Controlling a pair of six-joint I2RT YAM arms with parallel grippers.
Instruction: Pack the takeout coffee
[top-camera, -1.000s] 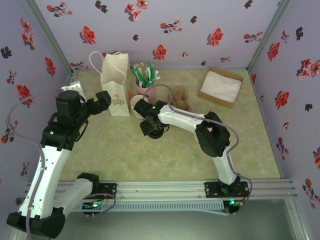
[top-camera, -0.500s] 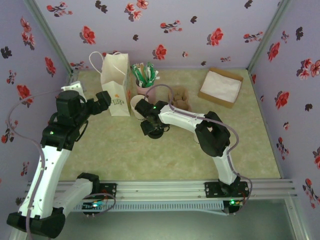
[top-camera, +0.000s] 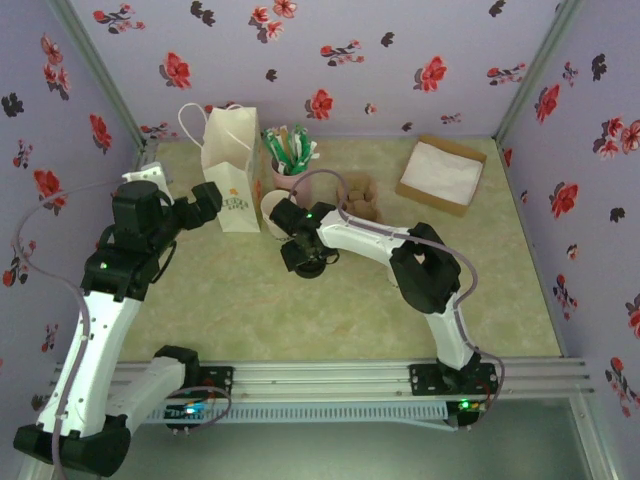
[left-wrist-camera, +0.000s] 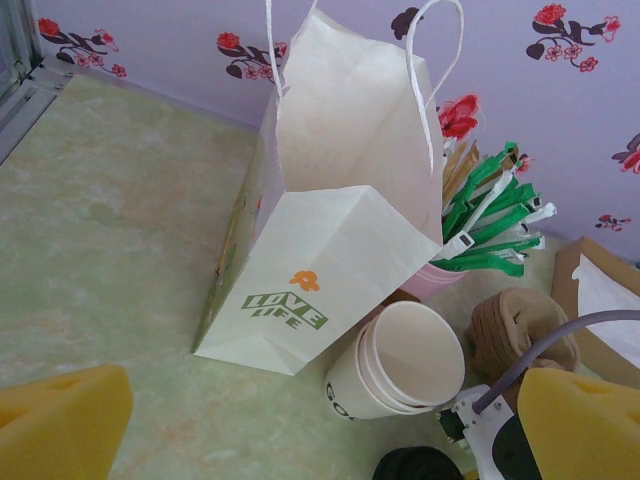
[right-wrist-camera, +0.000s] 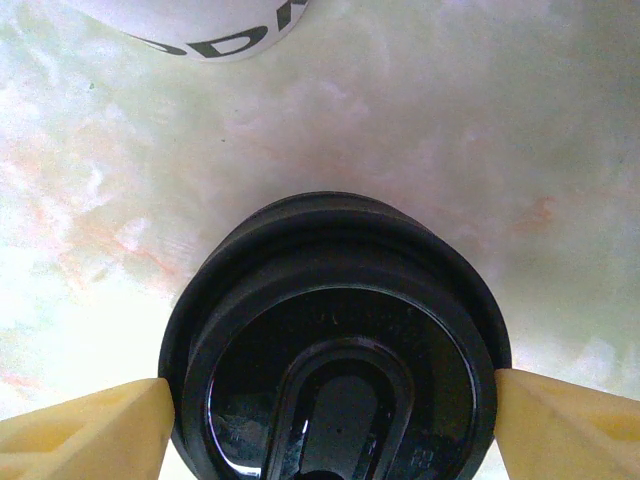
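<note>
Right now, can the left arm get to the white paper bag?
Probably yes. The left gripper is open and points at the paper bag. Just a stretch of table lies between them, and nothing seems to block the way.

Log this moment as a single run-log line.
right gripper: jaws on both sides of coffee cup lid | left gripper: jaws open, near paper bag | coffee cup: not yet in carrier

The white paper bag reads "LOVE LIFE" in green beneath an orange flower. Dark lettering on the stacked cups is cut off and illegible.
</note>
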